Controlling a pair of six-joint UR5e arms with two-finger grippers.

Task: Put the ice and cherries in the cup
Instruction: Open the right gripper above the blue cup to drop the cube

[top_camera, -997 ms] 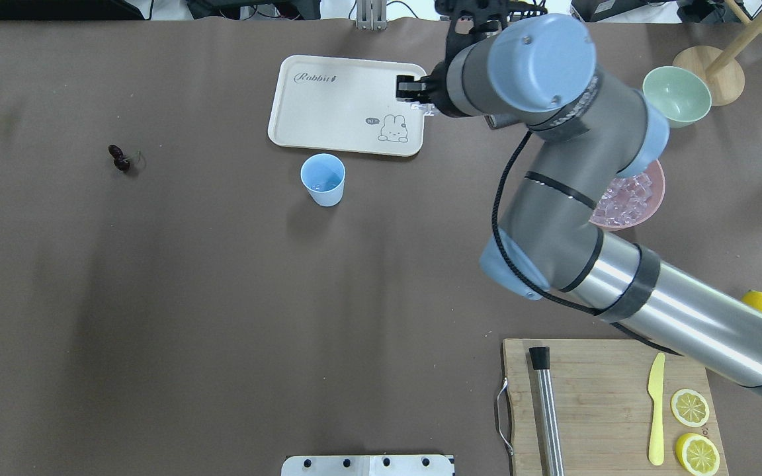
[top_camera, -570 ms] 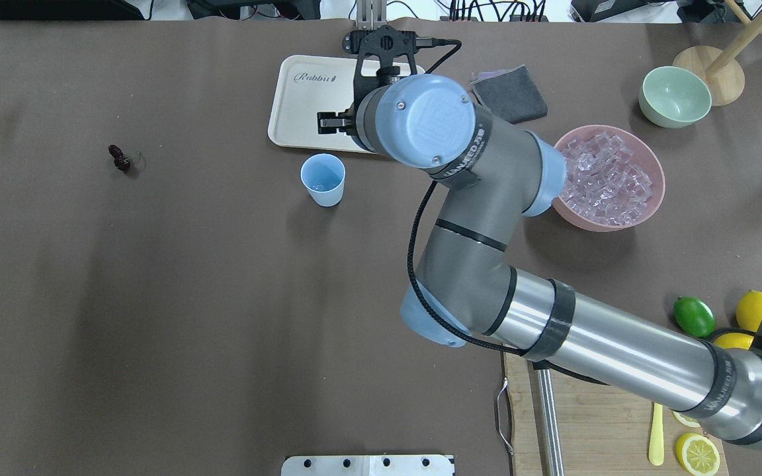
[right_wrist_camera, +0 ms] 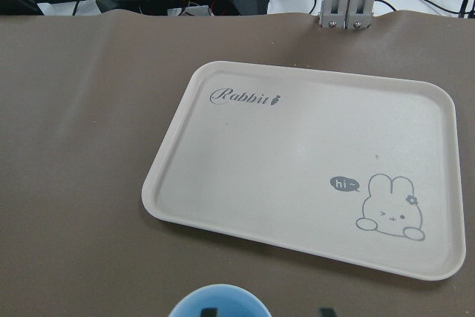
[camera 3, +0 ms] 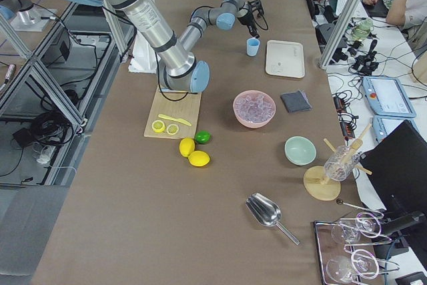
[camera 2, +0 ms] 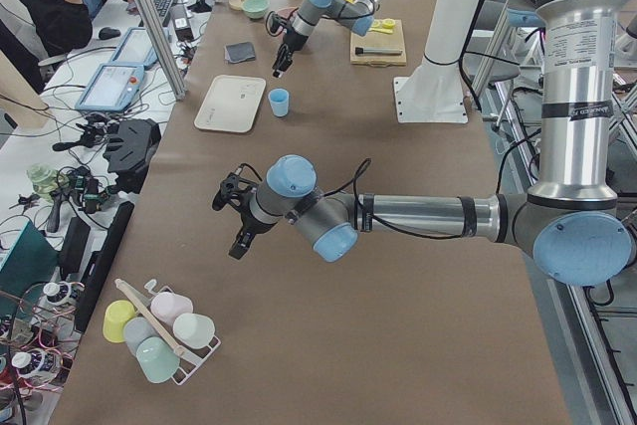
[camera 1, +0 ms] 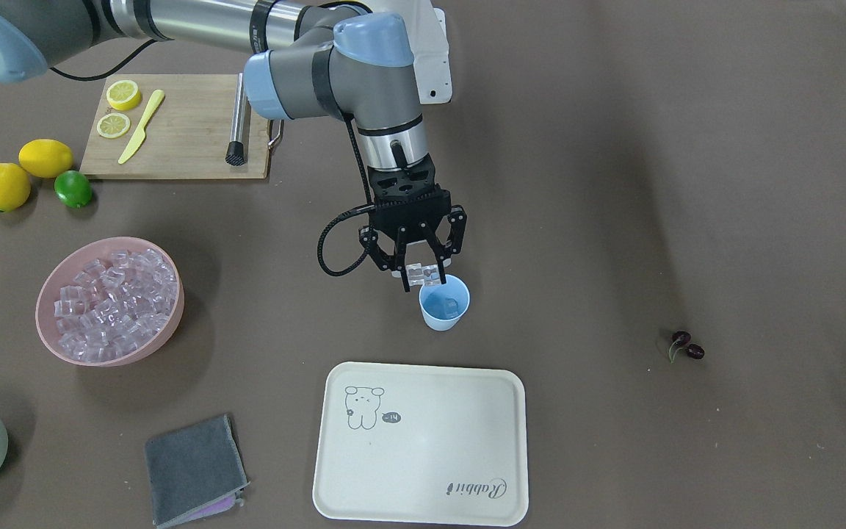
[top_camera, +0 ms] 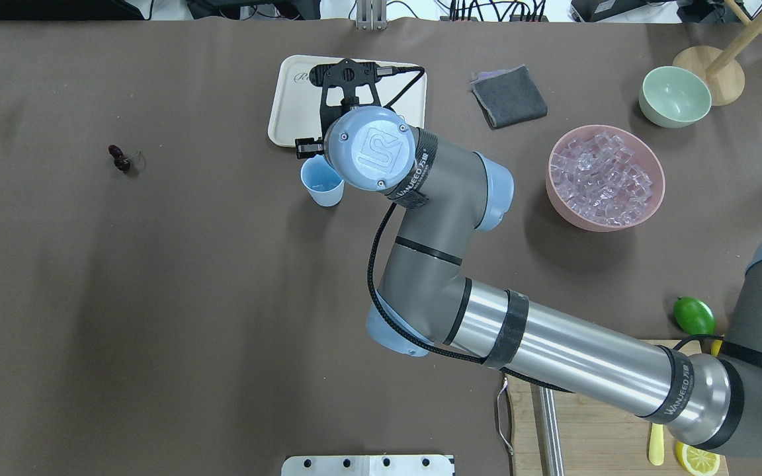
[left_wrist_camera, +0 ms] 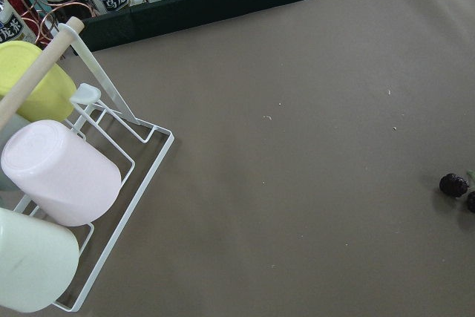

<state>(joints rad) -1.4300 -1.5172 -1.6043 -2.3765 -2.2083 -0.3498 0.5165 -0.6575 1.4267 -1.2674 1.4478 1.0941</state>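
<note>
1. Now the right arm's wrist sits over the cup (top_camera: 318, 188) in the overhead view and hides its 2 o'clock rim. A second ago it hung at the 3 o'clock edge of the tray (top_camera: 285, 125) and covered part of the pink bowl (top_camera: 652, 198), which now shows whole. The cup and the cherries (top_camera: 120, 158) have not shifted.
2. Overhead, the wrist hides the right fingers. The front-facing view shows the right fingers (camera 1: 396, 264) pinched on a clear ice cube (camera 1: 424, 273), and a second cube (camera 1: 452, 305) lying inside the cup.
3. In that front-facing view the held ice cube hangs just above the cup's 11 o'clock rim. The cherries lie on the desk (camera 1: 614, 220) at the cup's 3 o'clock, well apart from it.
4. The left fingers (camera 2: 243, 238) show only in the left side view, so I cannot tell whether they are open or closed. The left wrist view catches the cherries at its 3 o'clock edge.
</note>
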